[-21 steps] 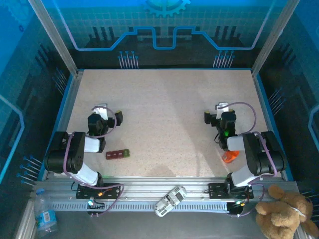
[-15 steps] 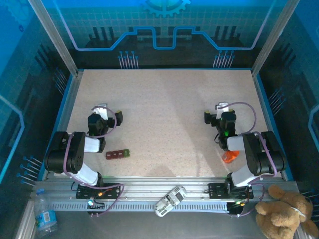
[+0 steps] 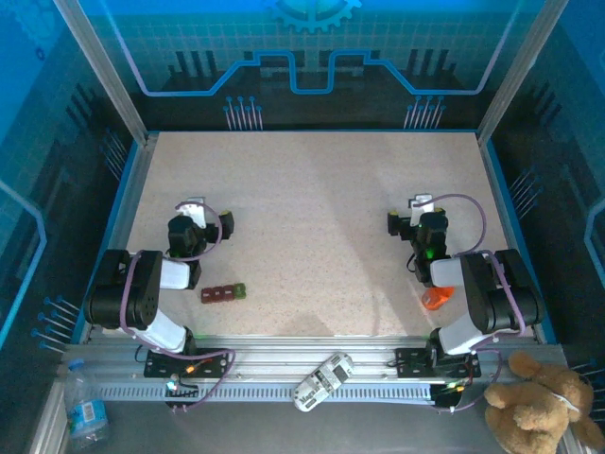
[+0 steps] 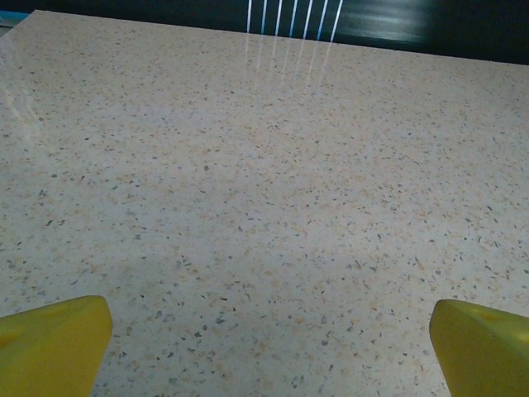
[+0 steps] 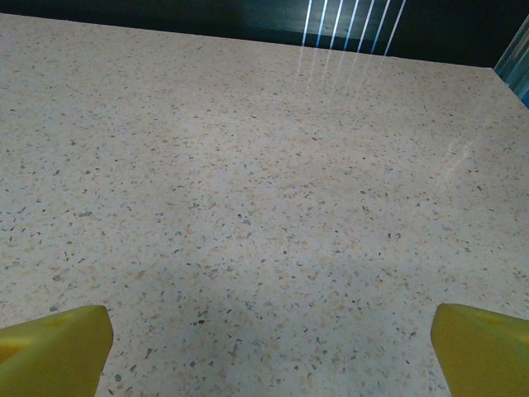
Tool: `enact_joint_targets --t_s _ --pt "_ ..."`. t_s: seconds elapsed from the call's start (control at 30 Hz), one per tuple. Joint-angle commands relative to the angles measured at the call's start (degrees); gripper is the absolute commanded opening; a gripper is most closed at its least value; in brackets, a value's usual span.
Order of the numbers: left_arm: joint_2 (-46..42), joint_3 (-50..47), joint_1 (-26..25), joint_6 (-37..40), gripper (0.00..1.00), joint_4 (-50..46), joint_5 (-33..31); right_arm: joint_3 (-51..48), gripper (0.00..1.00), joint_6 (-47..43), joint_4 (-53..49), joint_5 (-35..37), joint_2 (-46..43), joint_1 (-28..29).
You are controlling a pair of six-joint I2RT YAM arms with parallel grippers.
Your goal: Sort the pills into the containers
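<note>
The containers (image 3: 223,293) are recorded lying flat on the speckled table (image 3: 312,180), near its front edge on the left side, as a short dark red strip with a green end pointing right. They are located just beside the left arm's forearm, on its right, and are touched by neither arm. The left gripper (image 4: 264,347) is held low over bare table, farther back than the containers and apart from them; its yellow fingers (image 4: 51,343) are spread wide, at opposite edges of the left wrist view, with table surface seen between them. The right gripper (image 5: 264,347) is likewise held low over bare table on the right side, its yellow fingers (image 5: 483,347) spread wide with table surface seen between them. An orange bottle (image 3: 437,298) is noted close against the right arm, well apart from the containers. A white device (image 3: 321,381) is seen on the front rail, a plush toy (image 3: 539,402) at the near right corner, and a water bottle (image 3: 85,411) at the near left.
</note>
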Motion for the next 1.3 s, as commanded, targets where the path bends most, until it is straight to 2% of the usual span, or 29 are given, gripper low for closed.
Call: enact_joint_targets --t_s 0.0,0.27,0.5,0.63,0.73,0.83,0.9,1.07,1.27 --pt "-0.96 1.57 -0.61 -0.19 0.99 -0.79 -1.22 0.08 1.0 0.63 2.45 0.99 -0.31 0.51" --pt "-1.43 1.79 -0.64 0.24 0.99 -1.39 0.76 0.31 1.0 0.05 1.86 0.21 -1.1 0.57" --pt "-9.19 4.38 -0.57 -0.66 0.99 -12.86 -2.24 8.63 1.0 0.97 -20.11 1.72 -11.24 0.8" --pt "-14.17 7.81 -0.48 -2.99 0.99 -23.29 -4.01 15.45 1.0 15.22 -31.96 1.06 -15.57 -1.16" --pt "-17.91 10.87 -0.48 -8.4 0.99 -31.5 -5.29 19.09 1.0 21.18 -37.27 -7.9 -16.73 -3.66" --pt "-21.08 14.36 -0.48 -14.06 0.99 -40.37 -5.11 20.91 1.0 19.99 -37.63 -20.67 -17.17 -2.95" --pt "-22.55 16.18 -0.56 -17.08 0.99 -45.22 -4.15 22.97 1.0 17.89 -40.68 -23.0 -17.12 0.36" --pt "-23.79 19.34 -0.57 -22.24 0.99 -52.35 -1.08 29.91 0.97 7.44 -52.83 -23.66 -14.09 14.51" --pt "-19.01 26.08 -0.48 -25.17 0.99 -59.02 0.39 39.59 0.87 0.91 -63.07 -29.92 -2.79 30.94"
